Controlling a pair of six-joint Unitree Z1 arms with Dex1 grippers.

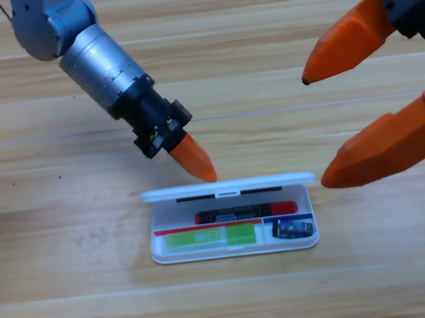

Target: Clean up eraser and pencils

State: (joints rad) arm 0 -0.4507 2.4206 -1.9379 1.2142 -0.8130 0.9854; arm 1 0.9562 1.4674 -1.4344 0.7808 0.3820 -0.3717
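- While the left gripper point(198, 168) hung just above the back edge of the white case point(235, 251), I looked at what lay inside it.
- I saw only one orange tip on that gripper, so I could not tell if it was open or closed, and I saw nothing held in it.
- The pencil point(246, 212) lay flat in the long back slot, with its red ends showing at both sides.
- A green highlighter point(211, 238) sat in the front slot, and a small dark thing point(293, 229) sat in the little box at the front right.
- The lid point(227, 186) stood open at the back, right by the orange tip.
- I judged that the things were all in, so closing the lid was the step to do.
- To do it well, I needed to push the lid gently forward from behind and not knock the case away.
- The right gripper point(321, 130) waited at the right edge, spread wide apart and holding nothing.
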